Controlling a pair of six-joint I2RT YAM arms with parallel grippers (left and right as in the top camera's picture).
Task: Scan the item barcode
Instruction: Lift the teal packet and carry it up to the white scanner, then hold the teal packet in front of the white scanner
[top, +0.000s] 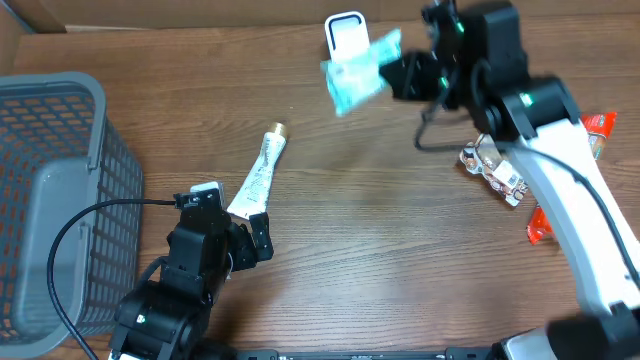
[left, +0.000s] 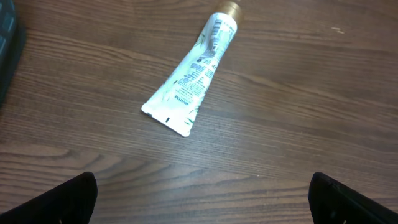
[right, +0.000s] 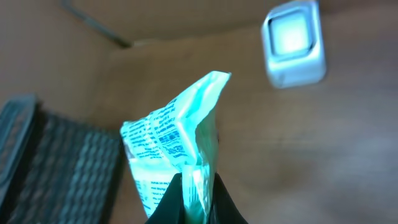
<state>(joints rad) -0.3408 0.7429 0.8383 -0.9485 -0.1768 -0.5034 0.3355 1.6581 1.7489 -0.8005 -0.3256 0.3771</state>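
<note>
Nearest the robot's base, at about 7 o'clock on the worktop (top: 380, 250), the left claw (left: 208, 202) stands released, jaws spread wide with nothing between them. Just past it at 12 o'clock lies a white tube (left: 193, 74), flat on the wood. Its long axis runs from 7 to 1 o'clock, crimped end toward the claw and gold cap away. The grey basket (top: 50, 200) sits off at 9 o'clock. None of this looks to be the step in hand.

Farther out, at about 1 o'clock on the worktop, the right claw (top: 400, 75) is clenched on one end of a teal packet (top: 358, 70) and holds it up off the wood. In the overhead view the packet's long axis runs roughly from 8 to 2 o'clock, the free end pointing away from the claw toward 8. A few snack packs (top: 492, 170) lie under the right arm at 3 o'clock.

Farthest, near the back edge at 12 o'clock, stands the white scanner (top: 346, 35). From above, the packet sits just at its 5 o'clock, its upper edge overlapping the scanner's outline. From the right wrist, the scanner shows at 1 o'clock of the packet with a clear gap between them. The right arm is plainly the nearer one. Print shows on the packet's left face, but I cannot tell whether a barcode is turned toward the scanner window. I judge the coming move depends on swinging that face toward 1 o'clock.
</note>
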